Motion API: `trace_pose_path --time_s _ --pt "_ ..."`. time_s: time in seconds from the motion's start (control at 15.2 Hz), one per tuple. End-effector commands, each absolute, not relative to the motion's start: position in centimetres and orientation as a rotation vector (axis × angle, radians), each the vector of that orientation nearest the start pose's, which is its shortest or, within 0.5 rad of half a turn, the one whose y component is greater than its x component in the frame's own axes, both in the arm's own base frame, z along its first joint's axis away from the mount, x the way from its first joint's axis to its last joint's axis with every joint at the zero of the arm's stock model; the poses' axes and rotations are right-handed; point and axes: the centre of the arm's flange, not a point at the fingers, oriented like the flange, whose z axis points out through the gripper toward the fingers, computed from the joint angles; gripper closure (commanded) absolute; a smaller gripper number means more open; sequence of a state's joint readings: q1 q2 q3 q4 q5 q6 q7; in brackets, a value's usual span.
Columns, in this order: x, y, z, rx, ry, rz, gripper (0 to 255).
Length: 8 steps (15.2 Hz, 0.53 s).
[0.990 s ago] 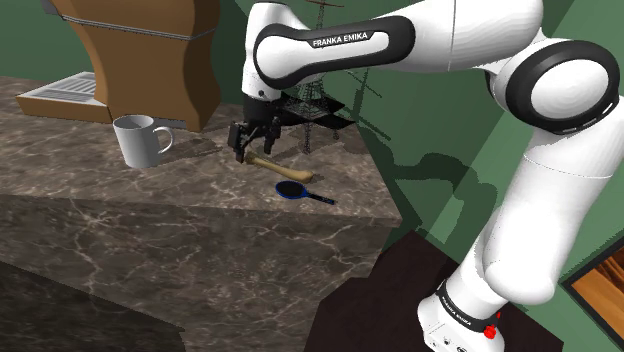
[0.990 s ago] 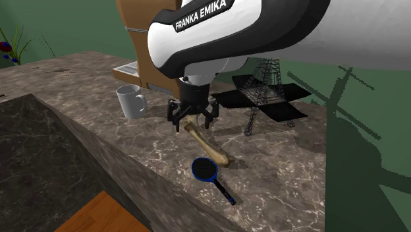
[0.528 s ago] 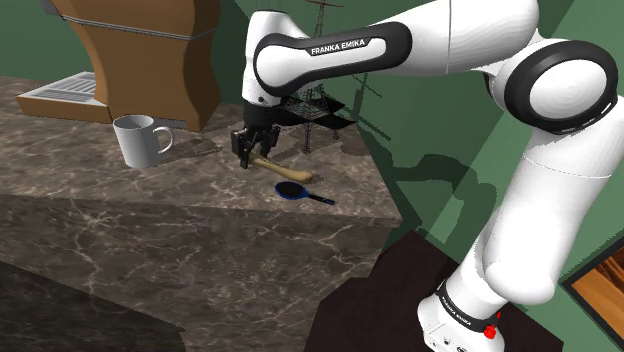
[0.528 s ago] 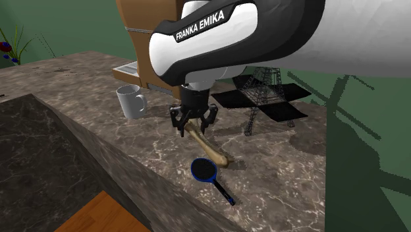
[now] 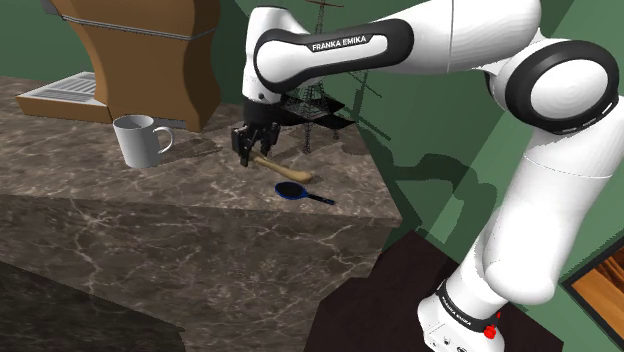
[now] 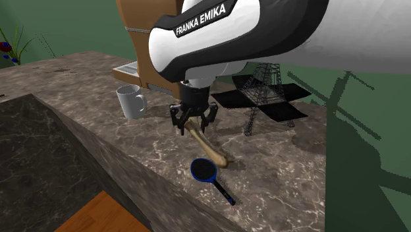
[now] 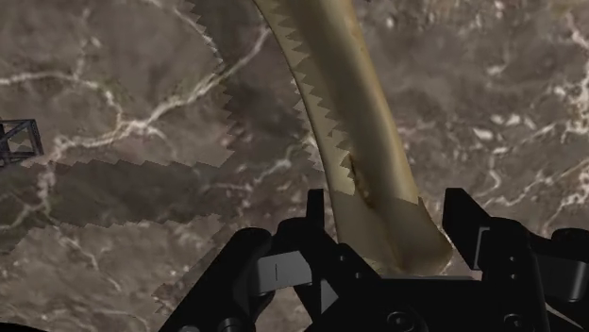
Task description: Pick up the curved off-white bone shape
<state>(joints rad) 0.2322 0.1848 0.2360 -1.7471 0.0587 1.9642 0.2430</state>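
On the brown marble counter (image 5: 100, 190) the pale bone (image 5: 285, 168) lies with 1 knobbed end under the gripper (image 5: 247, 155) and the other beside a small blue pan (image 5: 292, 189). The arm's white link reads "FRANKA EMIKA" (image 5: 340, 41) in both outer views. In the wrist view the 2 black fingers (image 7: 316, 212) stand apart, open on either side of the knob of the bone (image 7: 349, 113), whose shaft runs away from them across the veined stone. The shoulder view takes in a white mug (image 5: 138, 140), a brown coffee machine (image 5: 150, 50) and the robot's stand (image 5: 455, 320). The second exterior view adds a black wire tower (image 6: 263, 86) standing near the gripper (image 6: 194, 125) and a plant (image 6: 10, 43) at its left edge.
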Motion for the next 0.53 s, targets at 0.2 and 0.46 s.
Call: trace_pose_path --time_s 0.2,0.46 --pt "55.4 27.5 49.4 -3.022 -0.301 -0.001 255" --pt "55.4 27.5 51.5 -3.022 -0.301 -0.001 255"
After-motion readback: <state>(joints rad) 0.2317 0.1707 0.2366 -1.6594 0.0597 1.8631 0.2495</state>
